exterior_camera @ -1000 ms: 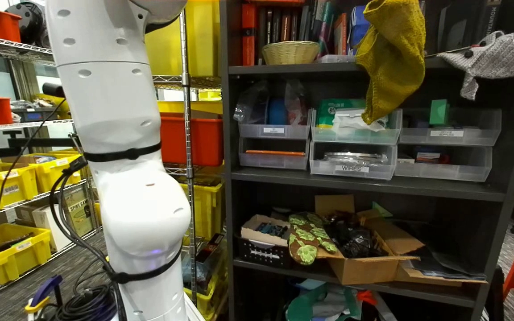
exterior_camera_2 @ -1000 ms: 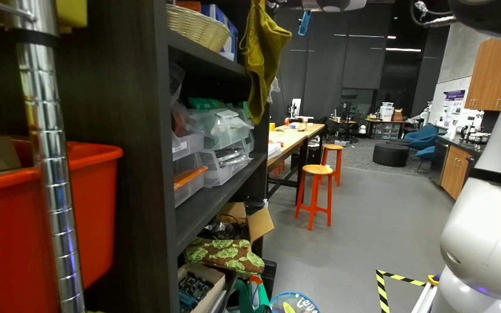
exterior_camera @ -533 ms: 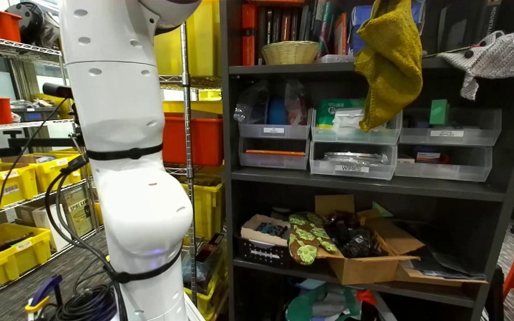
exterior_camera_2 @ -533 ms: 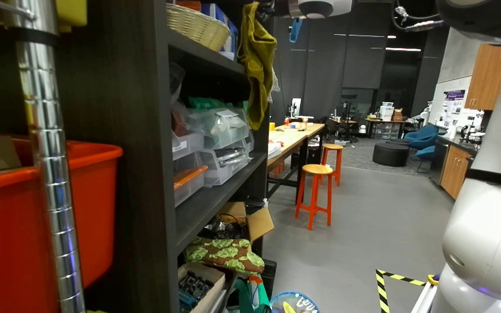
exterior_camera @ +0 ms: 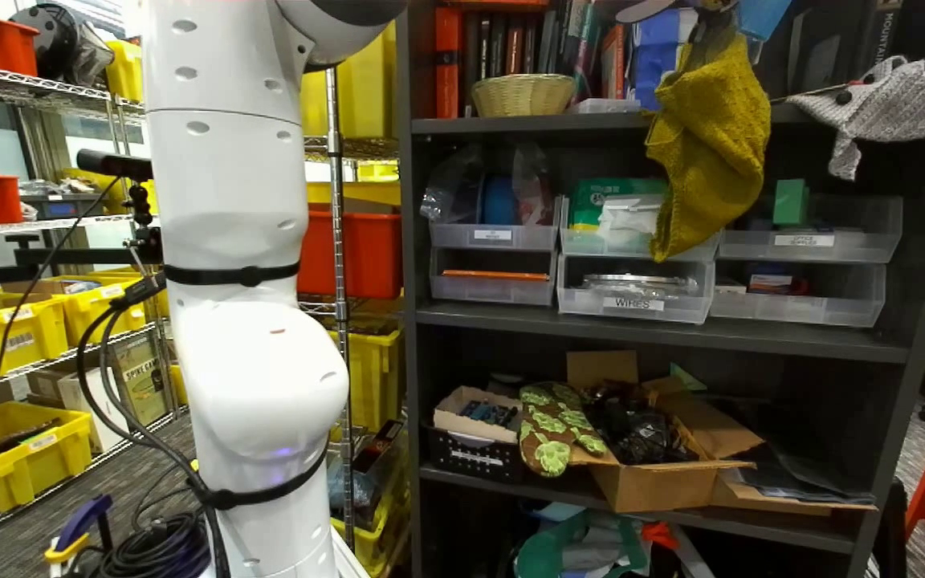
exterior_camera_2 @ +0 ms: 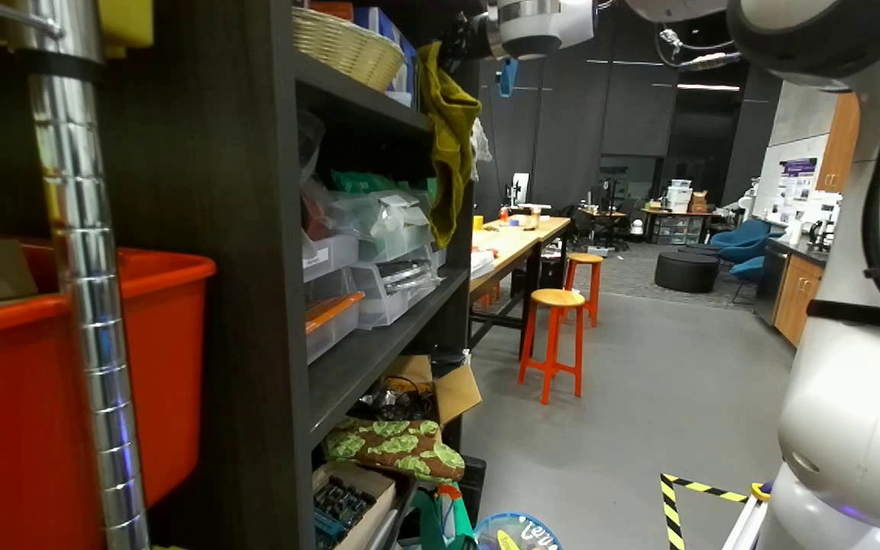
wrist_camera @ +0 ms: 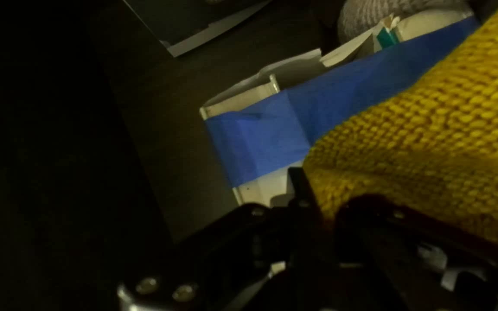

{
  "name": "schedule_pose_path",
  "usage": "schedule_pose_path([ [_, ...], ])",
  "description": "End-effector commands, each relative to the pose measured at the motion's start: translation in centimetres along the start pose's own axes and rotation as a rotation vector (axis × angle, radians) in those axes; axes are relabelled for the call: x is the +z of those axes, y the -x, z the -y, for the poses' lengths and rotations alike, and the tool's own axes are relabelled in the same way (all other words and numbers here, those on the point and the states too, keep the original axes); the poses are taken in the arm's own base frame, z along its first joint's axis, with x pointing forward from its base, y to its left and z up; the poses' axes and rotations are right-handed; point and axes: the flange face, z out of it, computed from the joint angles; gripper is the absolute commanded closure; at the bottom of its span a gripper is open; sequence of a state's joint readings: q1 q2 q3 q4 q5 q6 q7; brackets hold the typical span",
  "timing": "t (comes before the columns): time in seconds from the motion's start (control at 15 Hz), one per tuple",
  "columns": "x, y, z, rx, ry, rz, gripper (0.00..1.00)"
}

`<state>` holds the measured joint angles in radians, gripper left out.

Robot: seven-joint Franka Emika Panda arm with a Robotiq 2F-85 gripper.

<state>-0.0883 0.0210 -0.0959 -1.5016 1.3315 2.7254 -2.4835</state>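
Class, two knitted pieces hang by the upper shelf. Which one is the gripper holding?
The mustard-yellow knitted piece, pinched in the gripper. The grey knitted piece hangs at the upper shelf, apart from the gripper.

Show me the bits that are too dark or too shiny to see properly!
In the wrist view, the picture's left side is nearly black and the gripper is mostly a dark shape, though stitches show on the yellow knitted cloth; in both exterior views, the white arm has patches so bright they look washed out; in an exterior view, the metal post has shiny streaks.
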Motion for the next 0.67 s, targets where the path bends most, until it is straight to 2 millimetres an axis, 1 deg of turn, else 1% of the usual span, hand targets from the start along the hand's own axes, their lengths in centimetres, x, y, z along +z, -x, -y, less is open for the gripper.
schedule_pose_path([
  [0.0, 0.7, 0.0, 0.2, -0.038, -0.027, 0.034, 0.99],
  [0.4, 2.3, 1.3, 2.0, -0.106, -0.151, 0.1, 0.99],
  [0.6, 2.9, 1.5, 2.6, -0.125, -0.197, 0.127, 0.99],
])
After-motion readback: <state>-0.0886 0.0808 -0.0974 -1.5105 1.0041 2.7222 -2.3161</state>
